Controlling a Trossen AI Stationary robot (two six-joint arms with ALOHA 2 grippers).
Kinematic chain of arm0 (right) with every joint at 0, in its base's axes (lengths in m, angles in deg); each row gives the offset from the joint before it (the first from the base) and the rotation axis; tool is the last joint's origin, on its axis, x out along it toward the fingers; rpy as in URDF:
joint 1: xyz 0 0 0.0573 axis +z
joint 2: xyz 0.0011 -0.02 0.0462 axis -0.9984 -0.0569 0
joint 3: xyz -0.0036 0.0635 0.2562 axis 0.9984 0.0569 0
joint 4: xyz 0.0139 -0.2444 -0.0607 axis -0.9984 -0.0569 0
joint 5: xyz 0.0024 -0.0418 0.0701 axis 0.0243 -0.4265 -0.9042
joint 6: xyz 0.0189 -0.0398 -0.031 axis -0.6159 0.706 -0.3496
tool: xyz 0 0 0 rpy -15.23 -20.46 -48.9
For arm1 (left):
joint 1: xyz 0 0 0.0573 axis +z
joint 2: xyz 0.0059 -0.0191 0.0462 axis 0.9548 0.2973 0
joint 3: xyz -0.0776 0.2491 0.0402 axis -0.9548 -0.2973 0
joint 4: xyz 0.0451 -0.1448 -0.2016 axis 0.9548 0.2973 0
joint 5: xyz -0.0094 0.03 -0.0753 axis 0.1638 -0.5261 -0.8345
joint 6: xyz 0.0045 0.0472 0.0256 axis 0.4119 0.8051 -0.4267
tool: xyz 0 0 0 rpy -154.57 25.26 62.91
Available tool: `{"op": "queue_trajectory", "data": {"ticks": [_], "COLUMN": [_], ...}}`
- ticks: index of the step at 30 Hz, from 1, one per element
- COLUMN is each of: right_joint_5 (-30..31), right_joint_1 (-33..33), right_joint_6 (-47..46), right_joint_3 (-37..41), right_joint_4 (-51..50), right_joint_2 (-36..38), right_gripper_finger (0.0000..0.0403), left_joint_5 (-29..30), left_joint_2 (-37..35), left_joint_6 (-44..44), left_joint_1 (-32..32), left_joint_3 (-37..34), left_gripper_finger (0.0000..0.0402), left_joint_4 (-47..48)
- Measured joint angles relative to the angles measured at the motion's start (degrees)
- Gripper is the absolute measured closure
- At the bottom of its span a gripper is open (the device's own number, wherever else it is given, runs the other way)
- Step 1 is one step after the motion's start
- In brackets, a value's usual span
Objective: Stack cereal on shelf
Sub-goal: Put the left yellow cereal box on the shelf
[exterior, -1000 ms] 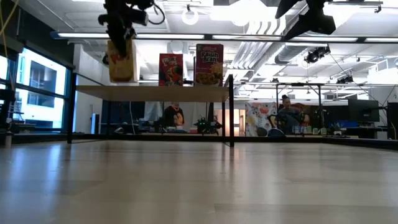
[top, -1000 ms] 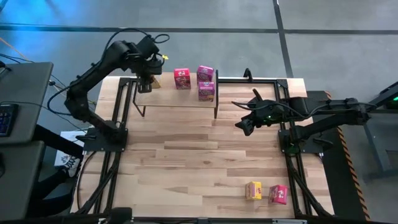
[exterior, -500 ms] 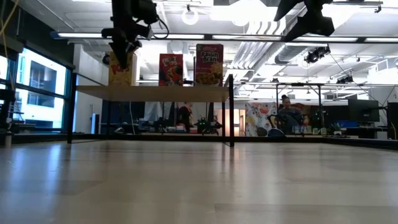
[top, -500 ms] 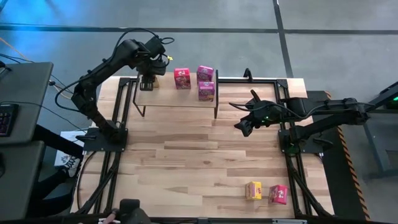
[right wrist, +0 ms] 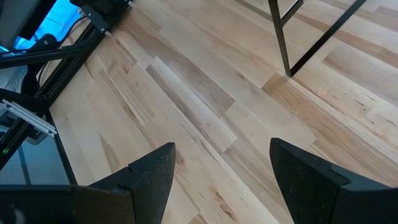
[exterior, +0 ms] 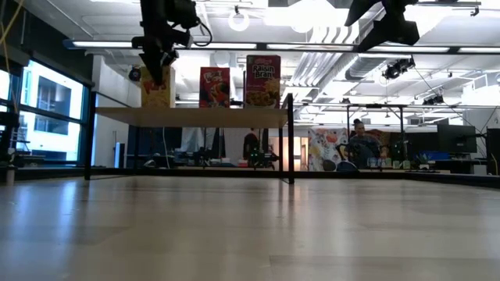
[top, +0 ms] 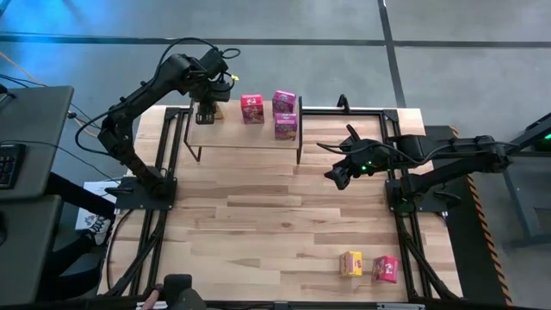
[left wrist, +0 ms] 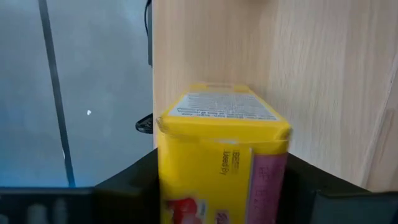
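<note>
Boxes come first: near the front right of the table (top: 258,232) sit one yellow box (top: 350,263) and one pink box (top: 386,268), side by side, still waiting to go up. Farther in, on the right, the right gripper (top: 337,176) hangs over bare wood with its fingers spread wide and nothing in them. At the far end stands the shelf (top: 250,133). Three pink boxes (top: 275,112) stand on its top, toward the middle and right. At its far left corner the left gripper (top: 205,112) is letting go of the other yellow box (left wrist: 221,162), which stands upright on the shelf top. To do this well, the box should sit flat and fully on the plank, not hanging off the left edge. Then the fingers should finish opening slowly and lift straight up, so the box does not tip.
</note>
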Motion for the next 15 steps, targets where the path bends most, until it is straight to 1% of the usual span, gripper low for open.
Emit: {"op": "queue_trajectory", "data": {"ticks": [7,10,15], "right_joint_5": [0.0,0.0,0.0], "right_joint_1": [0.0,0.0,0.0], "right_joint_6": [0.0,0.0,0.6], "right_joint_3": [0.0,0.0,0.0], "right_joint_4": [0.0,0.0,0.0], "right_joint_2": [0.0,0.0,0.0], "right_gripper_finger": [0.0146,0.0146,0.0146], "left_joint_5": [0.0,0.2,0.4], "left_joint_2": [-0.9,-2.1,-5.0], "left_joint_6": [-1.0,-1.0,-1.4], "left_joint_1": [0.0,-0.1,-0.1], "left_joint_3": [0.0,0.0,0.0], "left_gripper_finger": [0.0157,0.0150,0.0150], "left_joint_4": [-0.4,-0.4,-0.3]}}
